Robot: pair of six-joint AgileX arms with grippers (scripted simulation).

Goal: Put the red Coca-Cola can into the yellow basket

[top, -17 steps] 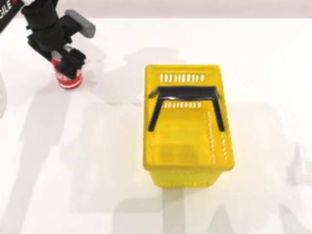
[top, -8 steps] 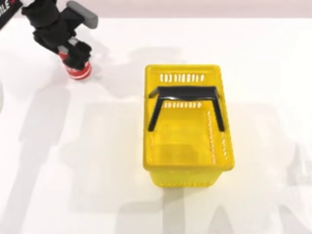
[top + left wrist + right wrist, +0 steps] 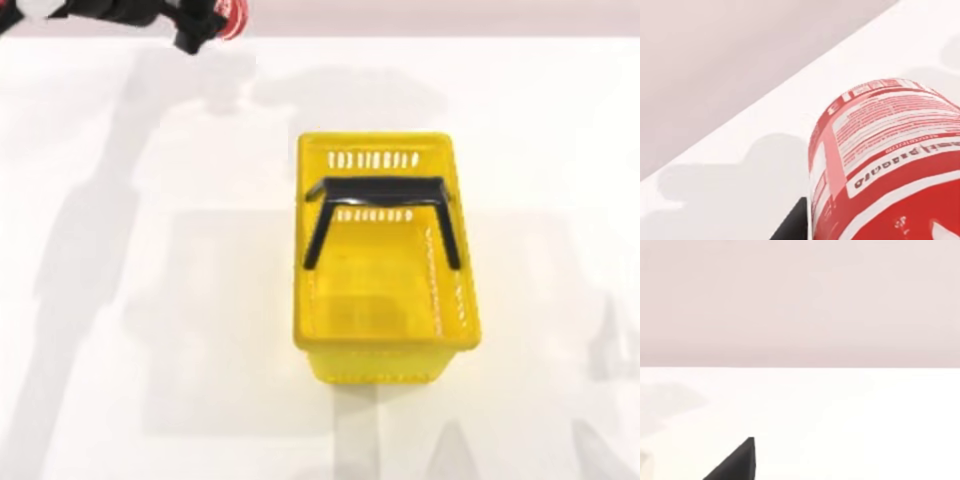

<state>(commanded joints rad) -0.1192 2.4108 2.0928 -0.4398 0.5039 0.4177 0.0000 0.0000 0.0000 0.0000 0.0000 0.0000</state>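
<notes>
The red Coca-Cola can [image 3: 235, 14] hangs in the air at the far left corner of the table, nearly out of the top view. My left gripper [image 3: 207, 24] is shut on it. In the left wrist view the can [image 3: 890, 165] fills the lower right, tilted, with one dark finger [image 3: 792, 225] pressed against its side. The yellow basket [image 3: 300, 262] stands at the table's middle, well to the right of and nearer than the can, its black handle [image 3: 380, 190] folded across the far half. My right arm is outside the top view.
The right wrist view shows only white table, the pale back wall and one dark fingertip [image 3: 740, 462]. Shadows of both arms fall over the white tabletop [image 3: 150, 300] around the basket.
My left gripper has lifted the can off the table and carried it up and to the right, towards the far edge. The basket has not moved.
</notes>
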